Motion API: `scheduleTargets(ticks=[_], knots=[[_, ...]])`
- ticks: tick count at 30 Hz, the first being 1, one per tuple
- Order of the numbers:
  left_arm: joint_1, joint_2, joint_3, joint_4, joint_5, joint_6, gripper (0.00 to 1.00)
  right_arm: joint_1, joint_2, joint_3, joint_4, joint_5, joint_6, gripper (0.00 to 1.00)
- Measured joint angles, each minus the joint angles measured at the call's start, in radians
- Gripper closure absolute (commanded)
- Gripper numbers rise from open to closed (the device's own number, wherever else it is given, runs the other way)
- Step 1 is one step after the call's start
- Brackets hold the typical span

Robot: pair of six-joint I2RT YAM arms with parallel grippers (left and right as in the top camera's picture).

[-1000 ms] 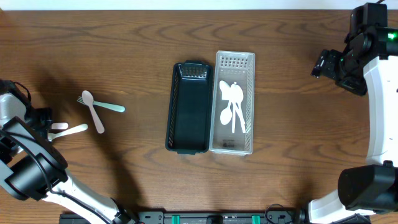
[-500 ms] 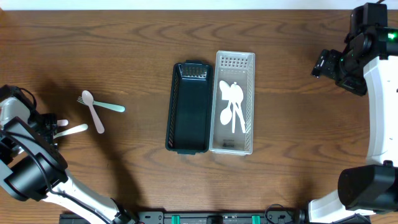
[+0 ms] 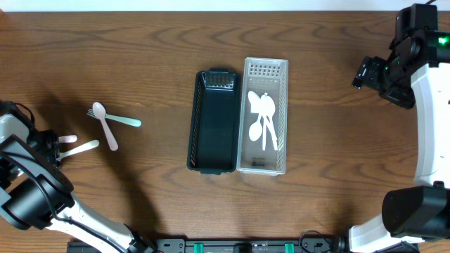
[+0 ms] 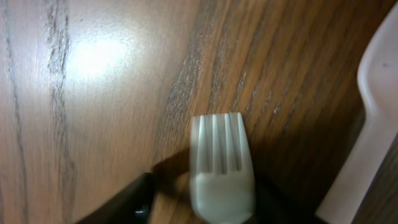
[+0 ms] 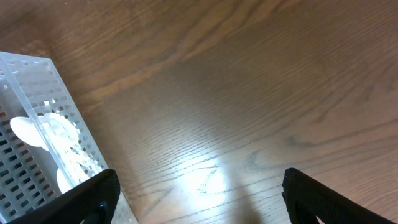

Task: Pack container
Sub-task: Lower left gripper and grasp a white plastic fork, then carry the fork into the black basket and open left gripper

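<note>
A dark green container (image 3: pixel 213 161) and a clear slotted container (image 3: pixel 283 116) stand side by side mid-table; the clear one holds white spoons (image 3: pixel 264 119). At the far left lie a white fork (image 3: pixel 86 146) and a pale pink utensil (image 3: pixel 68 139). My left gripper (image 3: pixel 48 143) is low over them. In the left wrist view the fork's head (image 4: pixel 221 171) lies between my fingers, with wood showing beside the left finger (image 4: pixel 121 202); the pink utensil (image 4: pixel 376 124) is at the right. My right gripper (image 3: pixel 362 74) hangs open and empty over bare table (image 5: pixel 211 199).
A pink spoon (image 3: pixel 107 128) lies across a teal fork (image 3: pixel 121 120) left of centre. The clear container's corner shows in the right wrist view (image 5: pixel 37 124). The table's far edge runs along the top.
My left gripper has moved a little toward the front edge and settled over the white fork. The right arm, the containers and the other utensils have not moved.
</note>
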Motion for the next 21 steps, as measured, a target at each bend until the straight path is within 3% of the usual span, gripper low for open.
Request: scheduleTargets(ticks=[14, 21], knots=[[0.000, 0.000, -0.002, 0.002, 0.000, 0.006, 0.81, 0.000, 0.001, 0.000, -0.002, 0.000, 0.000, 0.14], [0.000, 0.000, 0.002, -0.002, 0.010, 0.065, 0.86, 0.000, 0.002, 0.000, -0.001, 0.000, 0.000, 0.14]])
